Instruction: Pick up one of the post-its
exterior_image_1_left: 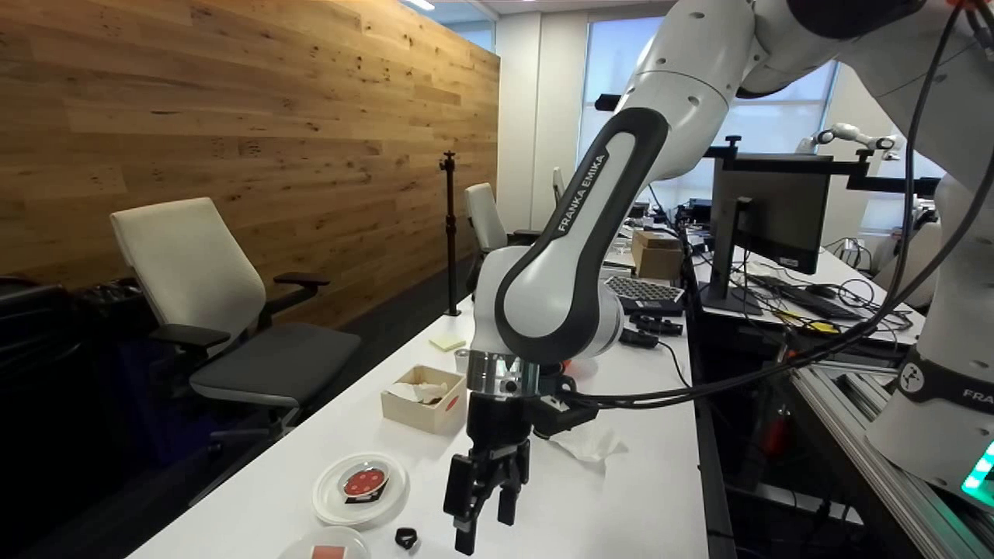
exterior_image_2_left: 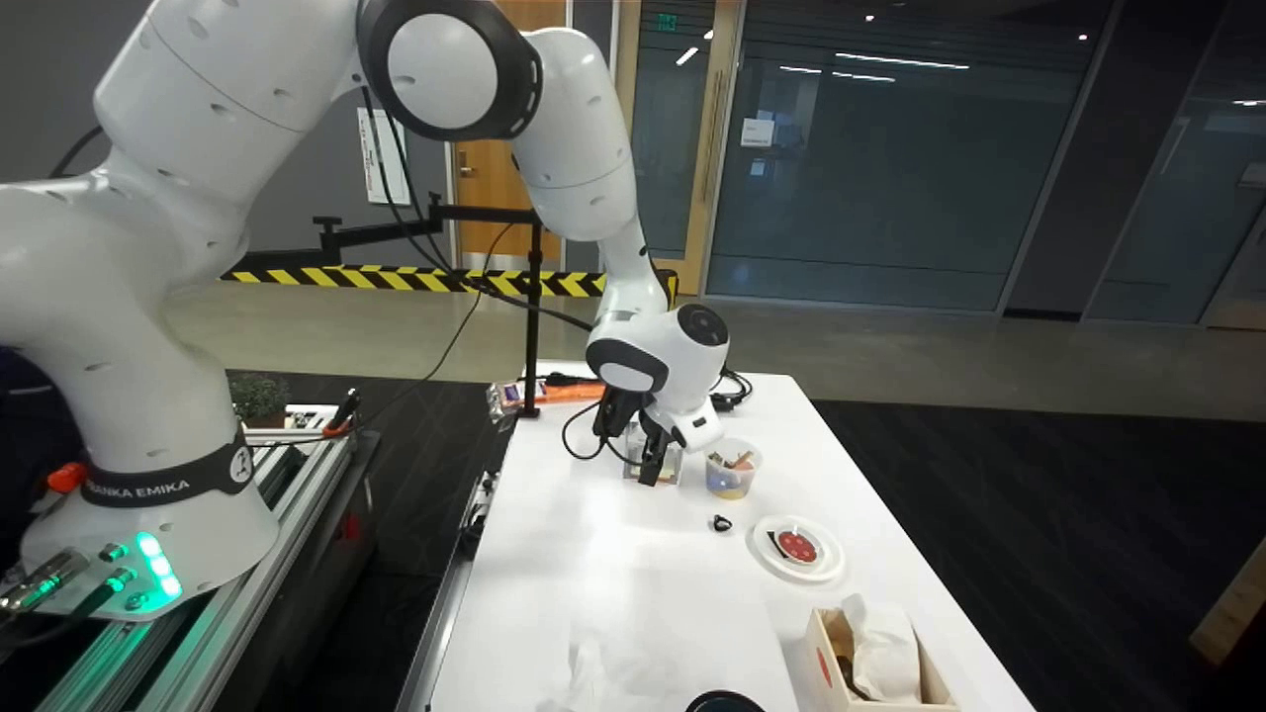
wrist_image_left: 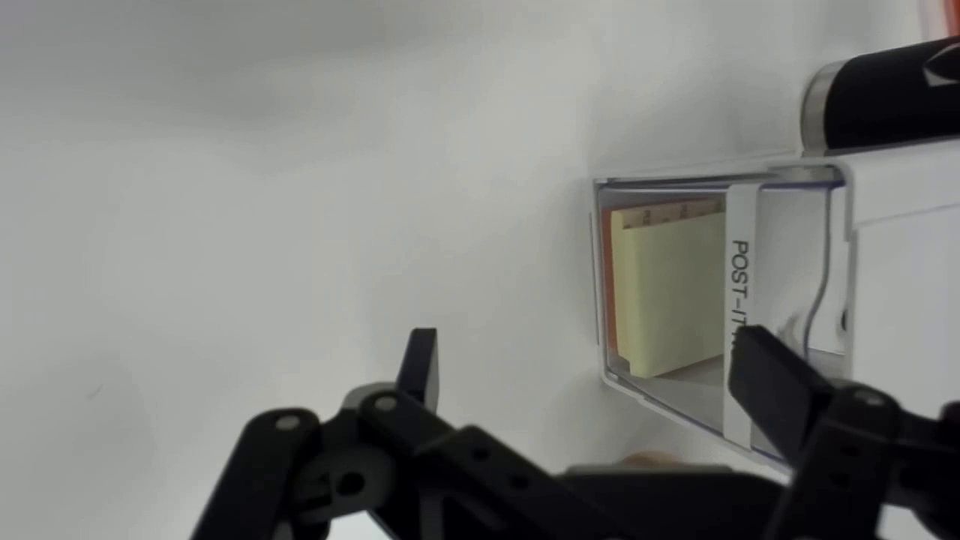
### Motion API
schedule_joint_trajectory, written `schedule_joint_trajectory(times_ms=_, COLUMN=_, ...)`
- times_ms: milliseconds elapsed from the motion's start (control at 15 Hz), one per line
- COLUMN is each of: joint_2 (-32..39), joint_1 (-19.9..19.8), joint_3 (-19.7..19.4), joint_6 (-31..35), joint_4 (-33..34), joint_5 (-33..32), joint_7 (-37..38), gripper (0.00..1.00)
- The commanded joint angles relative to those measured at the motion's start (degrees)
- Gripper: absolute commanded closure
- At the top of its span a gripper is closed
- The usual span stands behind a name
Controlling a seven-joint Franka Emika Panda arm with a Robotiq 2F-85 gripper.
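Note:
Several post-it pads (wrist_image_left: 679, 300), pale yellow with an orange one at the side, stand in a clear box labelled POST-IT (wrist_image_left: 739, 277) at the right of the wrist view. The box (exterior_image_2_left: 672, 463) also shows in an exterior view, partly hidden behind the gripper. My gripper (wrist_image_left: 589, 360) is open and nothing shows between its fingers. In the wrist view one fingertip lies over bare table left of the box and the other overlaps the label. The gripper also shows in both exterior views (exterior_image_1_left: 485, 529) (exterior_image_2_left: 650, 463), pointing down at the table.
A clear cup with small items (exterior_image_2_left: 730, 473) stands beside the box. A black cylinder (wrist_image_left: 892, 101) lies along the box's far side. A black ring (exterior_image_2_left: 721, 523), a white plate (exterior_image_2_left: 836, 566) and a wooden box with tissue (exterior_image_1_left: 419, 415) are nearby. A pale yellow square (exterior_image_1_left: 448, 341) lies farther along.

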Motion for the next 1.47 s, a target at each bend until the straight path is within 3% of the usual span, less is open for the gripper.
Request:
schedule_joint_trajectory(times_ms=0, joint_2=-0.38, joint_1=-3.65, joint_3=2.58, joint_6=-2.93, joint_4=-0.39, joint_5=0.9, joint_7=-7.92, gripper=0.0)
schedule_joint_trajectory(times_ms=200, joint_2=-0.17, joint_1=-4.61, joint_3=3.01, joint_6=-6.01, joint_4=0.26, joint_5=0.44, joint_7=-12.94, gripper=0.0)
schedule_joint_trajectory(times_ms=467, joint_2=0.12, joint_1=-3.12, joint_3=2.06, joint_6=-9.55, joint_4=1.75, joint_5=-0.1, joint_7=-16.26, gripper=0.0)
schedule_joint_trajectory(times_ms=1400, joint_2=4.34, joint_1=4.43, joint_3=-1.67, joint_6=-14.59, joint_4=12.08, joint_5=-0.52, joint_7=-14.55, gripper=0.0)
